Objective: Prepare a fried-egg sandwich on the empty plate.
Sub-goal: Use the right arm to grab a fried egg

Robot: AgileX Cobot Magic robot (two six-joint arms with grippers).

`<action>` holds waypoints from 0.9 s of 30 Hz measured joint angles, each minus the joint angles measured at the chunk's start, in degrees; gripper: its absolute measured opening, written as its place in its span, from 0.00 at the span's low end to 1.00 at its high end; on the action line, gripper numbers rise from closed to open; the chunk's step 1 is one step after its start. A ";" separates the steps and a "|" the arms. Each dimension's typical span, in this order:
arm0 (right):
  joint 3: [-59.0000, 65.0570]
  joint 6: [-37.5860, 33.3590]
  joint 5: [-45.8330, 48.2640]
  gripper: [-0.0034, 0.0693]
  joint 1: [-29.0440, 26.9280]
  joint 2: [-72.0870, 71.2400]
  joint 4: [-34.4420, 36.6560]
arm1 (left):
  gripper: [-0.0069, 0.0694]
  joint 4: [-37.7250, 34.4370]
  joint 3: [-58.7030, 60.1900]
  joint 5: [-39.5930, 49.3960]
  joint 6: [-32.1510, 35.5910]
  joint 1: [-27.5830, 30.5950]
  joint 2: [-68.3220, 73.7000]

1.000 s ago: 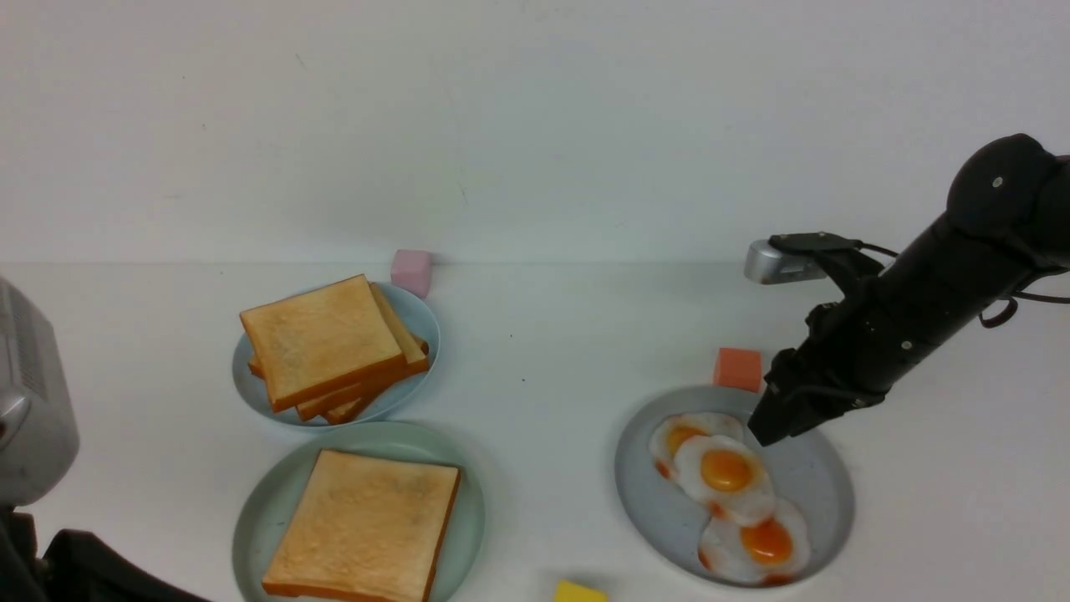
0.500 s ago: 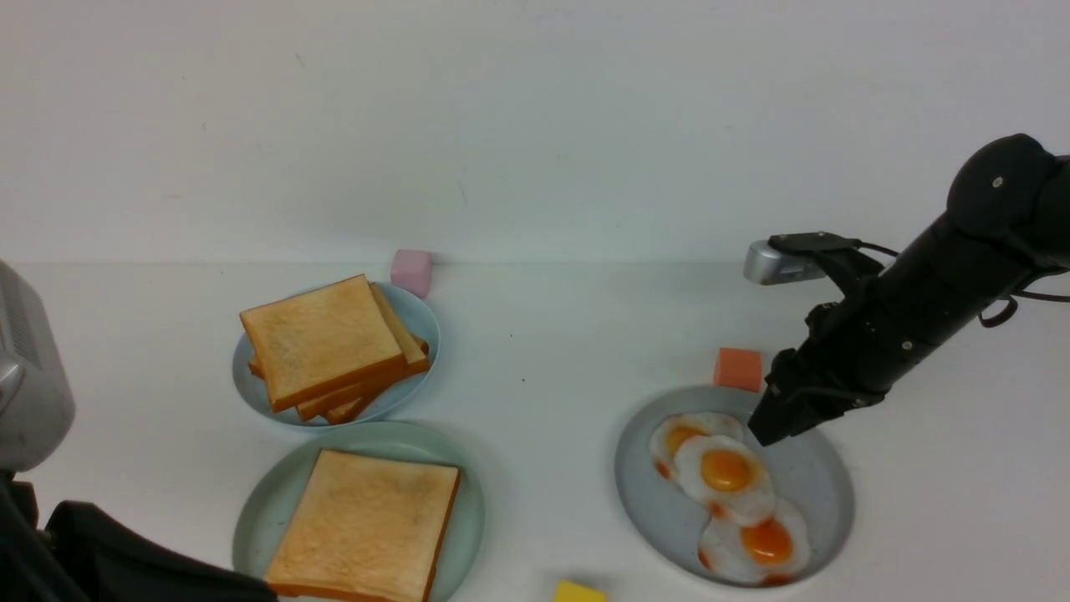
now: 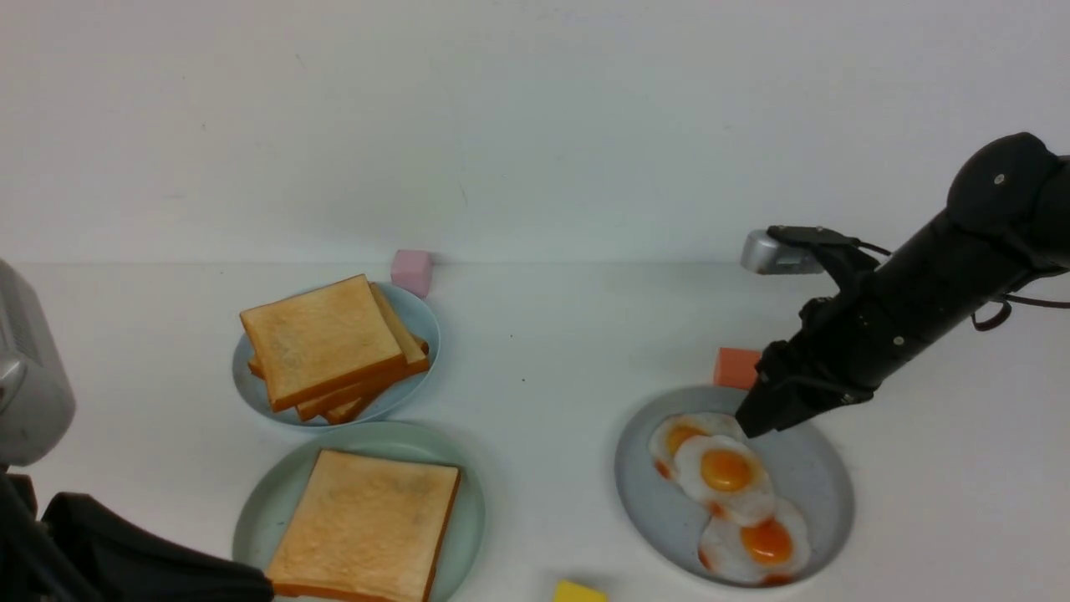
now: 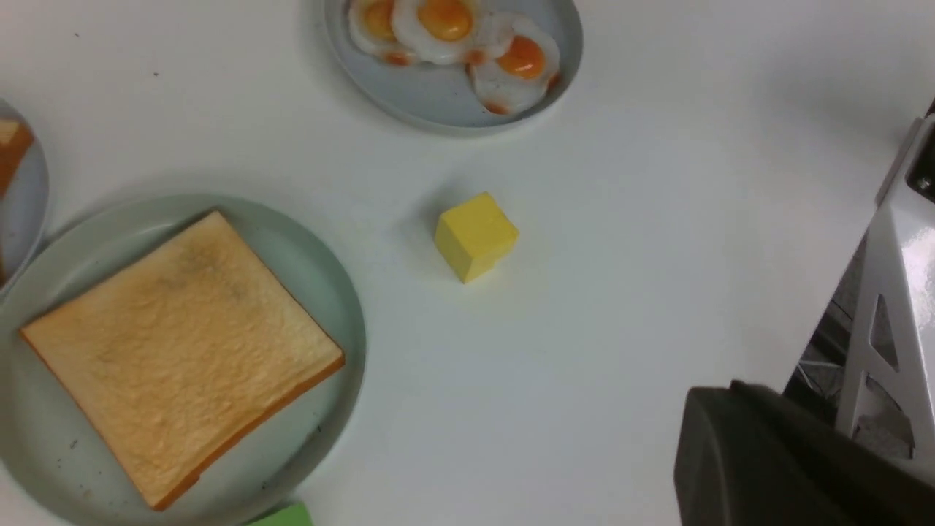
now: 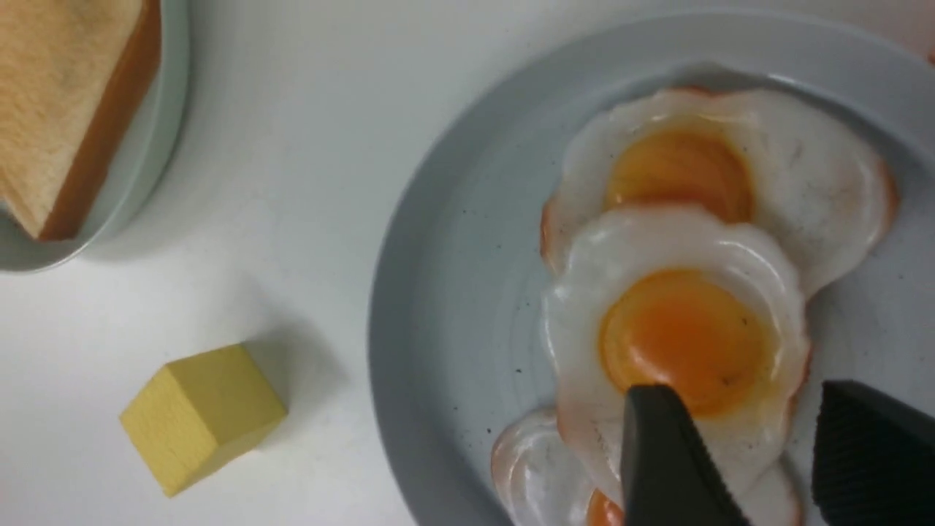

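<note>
mint-green plate: set at the near edge of the tabletop, left of its middle.
toast slice: one slice is laid flat on the mint-green plate, golden face up and uncovered.
toast stack: several slices are piled on the light-blue plate, just behind the mint-green plate, toward the far edge.
fried eggs: three are overlapped in a row on the grey-blue plate, right of the middle, near the near edge.
right tool: held open over the far end of the egg row; one finger is seen against the middle egg's white; contact cannot be told; nothing is gripped.
left tool: closed, kept high above the near left corner, beside the mint-green plate.
yellow cube: placed at the near edge, between the two front plates.
orange cube: found just behind the grey-blue plate.
pink cube: found at the far edge, behind the light-blue plate.
</note>
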 joint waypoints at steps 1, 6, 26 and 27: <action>0.00 0.22 -0.12 0.48 0.00 0.00 0.00 | 0.07 0.00 0.00 -0.32 0.00 0.00 0.00; 0.00 3.63 -0.80 0.48 0.00 0.63 -0.62 | 0.07 0.00 0.00 -0.53 0.00 0.00 0.00; 0.00 2.09 -1.16 0.48 -1.05 7.28 1.53 | 0.08 -0.11 0.00 -0.71 0.00 0.00 0.00; 0.00 2.05 -1.24 0.48 -1.07 7.59 1.76 | 0.08 -0.11 0.00 -0.71 0.00 0.00 0.00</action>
